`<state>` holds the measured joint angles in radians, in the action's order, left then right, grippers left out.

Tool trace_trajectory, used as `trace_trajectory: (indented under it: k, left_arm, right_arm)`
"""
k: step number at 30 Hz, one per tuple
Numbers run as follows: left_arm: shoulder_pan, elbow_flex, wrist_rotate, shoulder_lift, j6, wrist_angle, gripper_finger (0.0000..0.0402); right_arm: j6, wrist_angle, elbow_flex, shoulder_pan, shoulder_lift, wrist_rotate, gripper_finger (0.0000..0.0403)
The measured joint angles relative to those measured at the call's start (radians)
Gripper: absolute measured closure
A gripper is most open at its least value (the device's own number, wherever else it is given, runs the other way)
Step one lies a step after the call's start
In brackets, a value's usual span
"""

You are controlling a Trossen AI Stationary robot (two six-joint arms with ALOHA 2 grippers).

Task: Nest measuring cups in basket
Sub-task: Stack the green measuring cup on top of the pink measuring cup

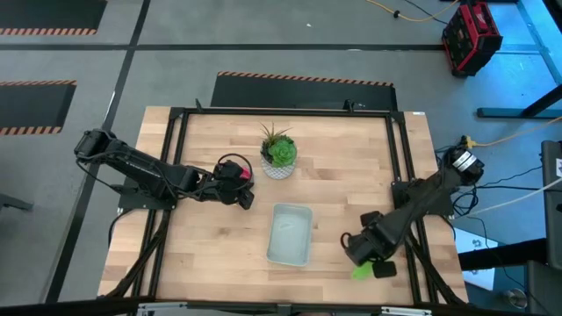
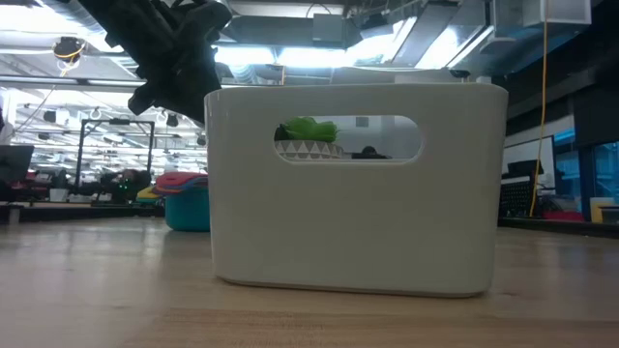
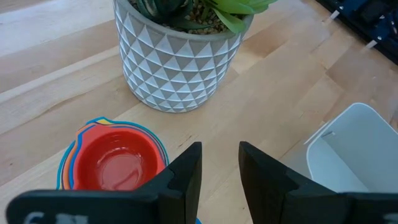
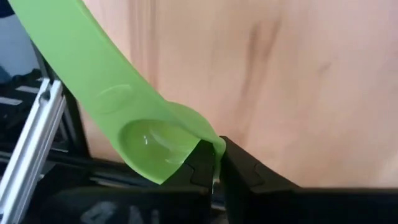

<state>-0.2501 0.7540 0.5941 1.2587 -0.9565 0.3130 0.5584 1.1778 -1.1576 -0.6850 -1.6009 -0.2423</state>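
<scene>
Right tool (image 4: 214,163) is pinched shut on the rim of the green measuring cup (image 4: 134,127); the cup's bowl sits at the jaws and its flat handle sticks out away from the tool. In the high view the right tool (image 1: 367,254) sits near the table's (image 1: 351,158) front right corner, with the green cup (image 1: 361,271) showing at its tip.

Basket (image 1: 290,233) lies just left of that tool, long axis running front to back, nothing seen in it from above. Left arm is at least as near to it. Likely next move: carry the cup left over the basket rim and let go.

Left tool (image 3: 219,163) hovers with its jaws a narrow gap apart, holding nothing. Stacked cups (image 3: 112,158), orange-red on top, sit just beside it, by the white plant pot (image 3: 177,59). A corner of the basket (image 3: 348,155) shows to the other side. From above, the left tool (image 1: 237,184) is left of the pot (image 1: 278,158), behind and left of the basket.
</scene>
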Motion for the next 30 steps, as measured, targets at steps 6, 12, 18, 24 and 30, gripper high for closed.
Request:
trace_trajectory:
  k: [6,12,18,24,30]
  left_arm:
    - [0.000,0.000,0.000,0.000,0.000,0.000,0.0303]
    - [0.000,0.000,0.000,0.000,-0.001,-0.001,0.0303]
    - [0.000,0.000,0.000,0.000,-0.003,-0.003,0.0303]
    - [0.000,0.000,-0.003,0.000,-0.002,-0.051,0.0303]
    - [0.000,0.000,-0.051,0.000,-0.001,-0.111,0.0303]
  right_arm:
    - [-0.192,0.097,-0.139,0.104,0.000,0.168,0.0385]
    - [-0.404,0.114,-0.239,0.205,0.000,0.344,0.0385]
    - [-0.617,0.099,-0.276,0.306,0.000,0.574,0.0385]
    - [-0.777,0.012,-0.280,0.394,0.000,0.755,0.0384]
    - [-0.932,-0.143,-0.280,0.456,0.000,0.802,0.0384]
